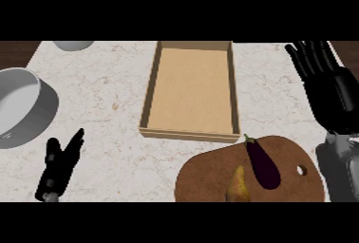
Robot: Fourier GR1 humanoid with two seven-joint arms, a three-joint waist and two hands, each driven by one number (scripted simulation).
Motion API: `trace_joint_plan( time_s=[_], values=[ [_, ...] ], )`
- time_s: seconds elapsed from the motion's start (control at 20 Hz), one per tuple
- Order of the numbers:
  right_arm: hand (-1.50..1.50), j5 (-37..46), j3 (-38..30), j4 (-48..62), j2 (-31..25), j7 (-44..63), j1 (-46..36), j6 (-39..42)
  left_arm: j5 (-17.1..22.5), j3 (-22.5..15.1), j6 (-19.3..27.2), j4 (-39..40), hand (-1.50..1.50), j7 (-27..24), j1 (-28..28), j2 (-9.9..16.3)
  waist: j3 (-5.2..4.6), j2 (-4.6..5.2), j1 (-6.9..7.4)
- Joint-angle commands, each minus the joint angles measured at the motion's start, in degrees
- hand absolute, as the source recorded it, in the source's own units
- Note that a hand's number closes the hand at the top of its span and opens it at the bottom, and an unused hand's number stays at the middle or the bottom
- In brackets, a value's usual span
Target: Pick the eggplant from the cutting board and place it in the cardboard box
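A dark purple eggplant (262,163) lies on the brown round cutting board (203,178) at the lower right, its green stem pointing towards the box. Just beyond the board stands the open cardboard box (149,90), with nothing visible inside. My right hand (324,71) is raised at the right edge, fingers straight and pointing away, to the right of both the box and the eggplant and holding nothing. At the lower left, my left hand (60,163) is held open above the counter, far from the board.
A yellow pear (239,186) lies on the board beside the eggplant. A large grey pot (38,111) stands at the left edge and a white bowl (73,45) at the top left. Dark wood borders the marble counter at both top corners.
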Motion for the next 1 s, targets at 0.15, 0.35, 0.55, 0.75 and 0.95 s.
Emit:
trace_joint_plan(
  time_s=[0.15, 0.35, 0.55, 0.75, 0.95],
  values=[
    [-1.50, 0.6, 3.2, 5.5, 1.8, -2.7, -1.9, 3.1, -4.5, 2.9, 1.7, -13.1, 0.00, -3.3, 3.2, 6.9, -0.79, -0.71, 0.66],
    [1.50, 17.0, 7.6, 8.3, -9.9, 0.5, 0.4, 3.1, -6.0, 4.0, 2.1, -16.3, 0.00, -2.6, 12.5, 11.6, -2.00, -2.18, -2.63],
    [-1.50, 13.0, 4.6, 10.7, -1.0, -1.6, 3.6, -4.4, -6.3, 4.4, 2.7, -16.8, 0.00, -5.1, 11.9, 9.8, -1.06, -1.60, -3.89],
    [-1.50, 15.8, 7.0, 10.6, -3.4, -4.2, 4.1, -2.0, -6.7, 4.7, 2.9, -17.8, 0.00, -6.2, 13.6, 9.4, -1.14, -2.00, -4.54],
    [-1.50, 22.7, 12.1, 12.2, -9.9, -2.8, 2.8, 2.7, -6.9, 5.4, 2.1, -17.5, 0.00, -7.4, 14.4, 9.9, -1.53, -1.95, -3.93]
  ],
)
